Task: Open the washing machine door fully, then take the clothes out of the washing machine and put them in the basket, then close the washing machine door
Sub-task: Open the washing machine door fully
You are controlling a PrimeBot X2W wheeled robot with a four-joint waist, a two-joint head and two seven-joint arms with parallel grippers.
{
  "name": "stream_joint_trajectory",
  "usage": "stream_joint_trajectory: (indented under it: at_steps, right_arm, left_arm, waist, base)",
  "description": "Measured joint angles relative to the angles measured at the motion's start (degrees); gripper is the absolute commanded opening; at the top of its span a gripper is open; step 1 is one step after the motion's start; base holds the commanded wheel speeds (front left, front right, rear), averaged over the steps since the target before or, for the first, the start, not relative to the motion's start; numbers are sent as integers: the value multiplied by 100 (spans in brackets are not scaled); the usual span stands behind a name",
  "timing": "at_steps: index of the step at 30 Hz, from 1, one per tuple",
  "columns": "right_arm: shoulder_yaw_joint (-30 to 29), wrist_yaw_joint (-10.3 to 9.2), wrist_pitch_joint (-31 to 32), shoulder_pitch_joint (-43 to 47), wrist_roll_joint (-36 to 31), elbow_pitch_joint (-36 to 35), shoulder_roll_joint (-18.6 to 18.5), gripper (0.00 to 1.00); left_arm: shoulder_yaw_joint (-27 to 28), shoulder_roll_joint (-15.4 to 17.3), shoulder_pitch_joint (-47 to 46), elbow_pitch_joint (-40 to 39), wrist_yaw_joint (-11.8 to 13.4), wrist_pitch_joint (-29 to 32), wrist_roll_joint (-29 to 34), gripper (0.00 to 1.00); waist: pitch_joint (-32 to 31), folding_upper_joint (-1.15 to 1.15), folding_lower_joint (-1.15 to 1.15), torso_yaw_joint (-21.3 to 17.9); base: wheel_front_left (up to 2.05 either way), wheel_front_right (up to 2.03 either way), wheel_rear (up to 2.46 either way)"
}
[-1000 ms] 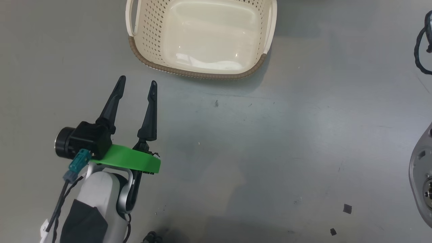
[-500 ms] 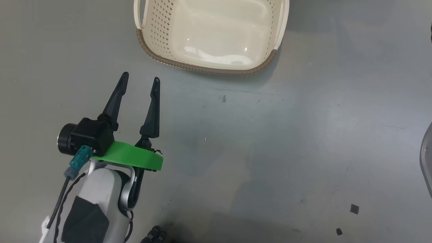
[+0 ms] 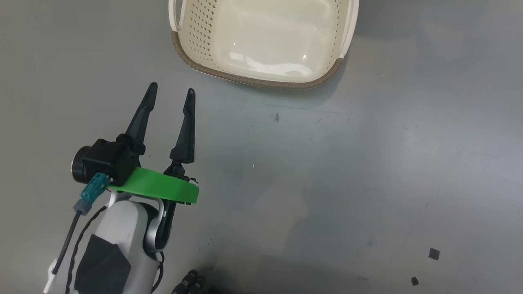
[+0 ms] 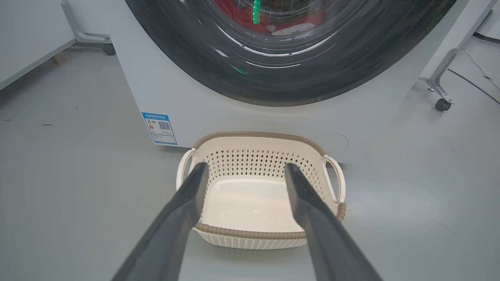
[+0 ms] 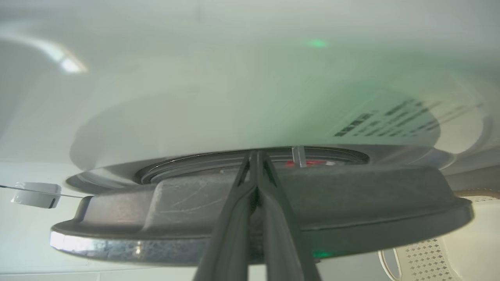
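Observation:
The cream basket (image 3: 261, 81) with its brown rim stands empty on the grey floor, right in front of the white washing machine (image 4: 187, 97). My left gripper (image 3: 171, 89) hovers short of the basket (image 4: 250, 234), open with nothing between its fingers (image 4: 246, 167). The washing machine door (image 4: 273, 84) shows its black rim and glass, blurred, with red clothes (image 4: 238, 9) behind it. My right gripper (image 5: 254, 153) is shut, its tips against the grey inner side of the door (image 5: 312, 199), seen edge-on. A bit of red clothes (image 5: 308, 163) shows past it.
A blue label (image 4: 160, 128) sits low on the machine's front. Wheeled frame legs (image 4: 441, 89) stand to either side of the machine. Small dark scraps (image 3: 433, 254) lie on the floor. A basket corner (image 5: 449, 249) shows under the door.
The head camera has turned, so the basket sits further right in the picture and a grey rounded part has left its right edge. My left gripper stays open in the same pose.

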Motion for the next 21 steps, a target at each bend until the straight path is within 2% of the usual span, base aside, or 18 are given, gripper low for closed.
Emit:
stream_joint_trajectory:
  at_steps: [21]
  right_arm:
    - [-62, -1, 435, -99, 143, 704, -109, 0]
  left_arm:
    - [-20, -2, -2, 55, 0, 0, -23, 100]
  waist:
    - [-160, 0, 0, 47]
  base:
    - [0, 0, 0]
